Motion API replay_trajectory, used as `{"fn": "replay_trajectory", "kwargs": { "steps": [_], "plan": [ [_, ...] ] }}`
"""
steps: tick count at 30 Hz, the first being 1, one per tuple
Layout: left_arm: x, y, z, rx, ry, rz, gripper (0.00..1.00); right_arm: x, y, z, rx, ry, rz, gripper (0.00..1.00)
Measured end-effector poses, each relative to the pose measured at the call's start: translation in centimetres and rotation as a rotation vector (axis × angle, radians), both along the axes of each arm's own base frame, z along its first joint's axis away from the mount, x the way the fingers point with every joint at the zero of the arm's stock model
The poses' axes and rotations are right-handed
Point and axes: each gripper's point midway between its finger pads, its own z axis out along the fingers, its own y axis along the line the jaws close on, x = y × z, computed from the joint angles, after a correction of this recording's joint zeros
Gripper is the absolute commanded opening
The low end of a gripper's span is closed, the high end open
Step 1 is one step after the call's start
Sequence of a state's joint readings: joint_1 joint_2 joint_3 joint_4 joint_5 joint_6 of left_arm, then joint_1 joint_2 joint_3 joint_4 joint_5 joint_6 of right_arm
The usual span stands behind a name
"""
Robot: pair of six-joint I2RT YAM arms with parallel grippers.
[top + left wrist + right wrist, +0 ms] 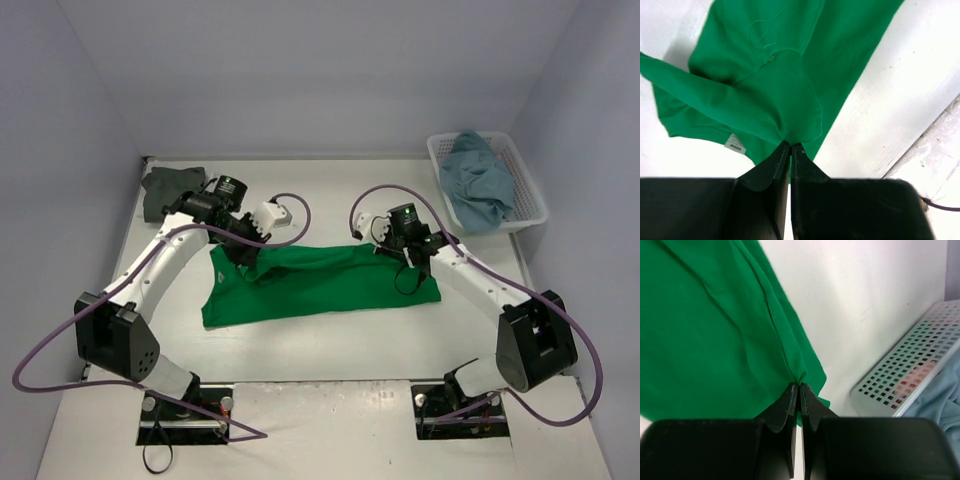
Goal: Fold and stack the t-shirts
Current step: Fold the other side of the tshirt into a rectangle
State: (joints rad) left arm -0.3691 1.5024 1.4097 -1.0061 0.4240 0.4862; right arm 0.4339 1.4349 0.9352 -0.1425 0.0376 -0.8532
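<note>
— Where's your bright green cloth t-shirt (320, 285)?
— Spread across the middle of the white table (330, 350). Your left gripper (790, 145) is clenched on a raised fold near its left end; your right gripper (799, 386) pinches its right edge.

White arms (160, 258), black joints and tools (790, 146), looping purple cables (388, 188).

Robot lab test cell. White table (330, 350) boxed by bare pale walls (320, 70) far, left, right. Left arm (165, 255), right arm (480, 285) bolted at near edge; purple cables (306, 214) looping loose. Props: green t-shirt (320, 285), slatted basket (528, 185) far right.
</note>
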Motion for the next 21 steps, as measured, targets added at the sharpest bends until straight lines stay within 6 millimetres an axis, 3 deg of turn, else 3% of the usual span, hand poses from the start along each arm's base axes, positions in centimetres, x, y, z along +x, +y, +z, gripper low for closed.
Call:
{"fn": "replay_trajectory", "kwargs": {
  "steps": [21],
  "plan": [
    [-7.4, -1.4, -4.0, 0.087, 0.181, -0.131, 0.0, -6.8, -0.7, -3.3, -0.13, 0.197, 0.152, 0.0]
  ]
}}
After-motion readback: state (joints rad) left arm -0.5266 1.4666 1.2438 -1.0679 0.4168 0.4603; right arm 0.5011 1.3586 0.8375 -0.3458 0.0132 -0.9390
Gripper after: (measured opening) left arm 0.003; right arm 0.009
